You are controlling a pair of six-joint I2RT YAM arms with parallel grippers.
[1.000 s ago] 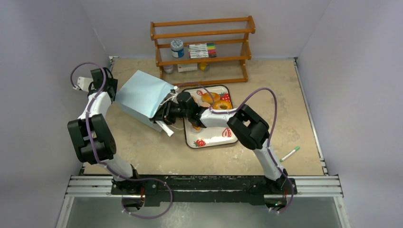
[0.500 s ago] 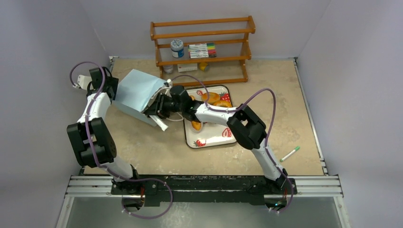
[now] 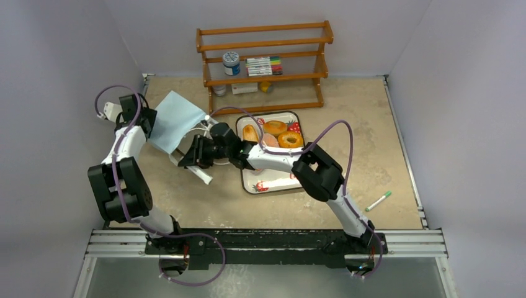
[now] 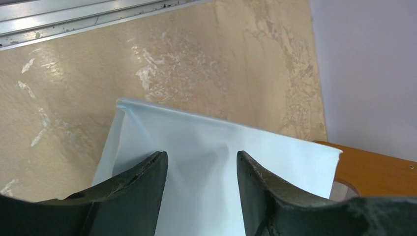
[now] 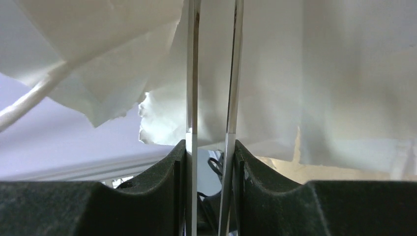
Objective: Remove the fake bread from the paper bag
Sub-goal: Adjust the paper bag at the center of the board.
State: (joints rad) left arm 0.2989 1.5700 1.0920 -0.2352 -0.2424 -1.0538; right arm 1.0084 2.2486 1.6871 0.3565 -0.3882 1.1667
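The left gripper (image 4: 200, 162) clamps the bag's (image 3: 177, 118) closed end, raised above the table (image 3: 372, 143). The right gripper's (image 3: 187, 160) fingers stand nearly closed at its mouth; whether they pinch paper, I cannot tell. Four pieces of bread (image 3: 275, 128) lie on the tray (image 3: 273, 181); best tip the mouth downward, gently.

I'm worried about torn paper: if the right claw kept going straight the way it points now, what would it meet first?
The white inside of the paper bag, crumpled just beyond the right claw. How close it is, the picture doesn't show.
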